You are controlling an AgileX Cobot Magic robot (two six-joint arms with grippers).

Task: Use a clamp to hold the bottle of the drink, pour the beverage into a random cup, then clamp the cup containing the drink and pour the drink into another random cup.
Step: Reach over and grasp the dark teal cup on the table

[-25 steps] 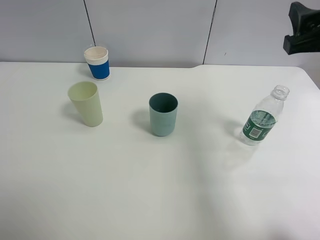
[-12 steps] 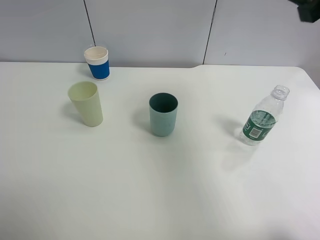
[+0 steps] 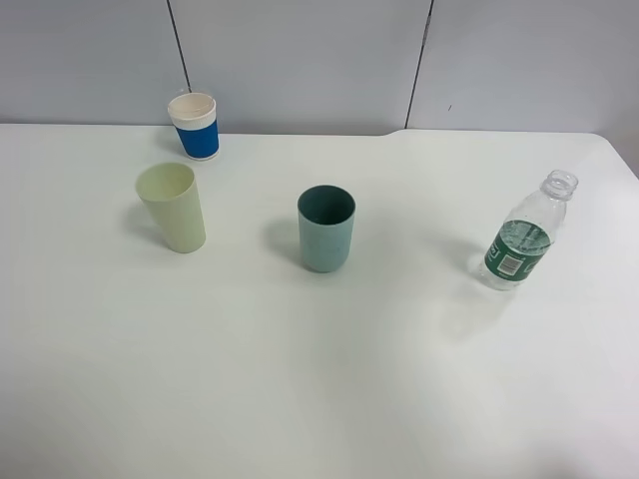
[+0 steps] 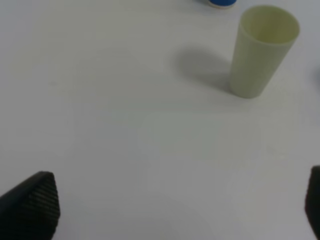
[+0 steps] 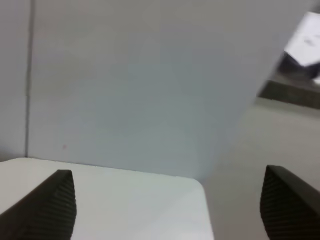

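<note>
Only the overhead view shows the bottle, right on the surface. Only the wrist views show the left tool and right tool, jaws spread, empty.

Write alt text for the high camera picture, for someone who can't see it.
A white table holds a teal cup in the middle, a pale green cup left of it, a blue-and-white paper cup at back left, and an uncapped bottle at right.

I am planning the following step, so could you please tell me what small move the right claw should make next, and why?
Probably lower the right claw toward the table: it is open, empty and facing the wall, while the uncapped bottle stands upright and ungripped at the table's right. Whether the teal cup is already filled I cannot tell.
</note>
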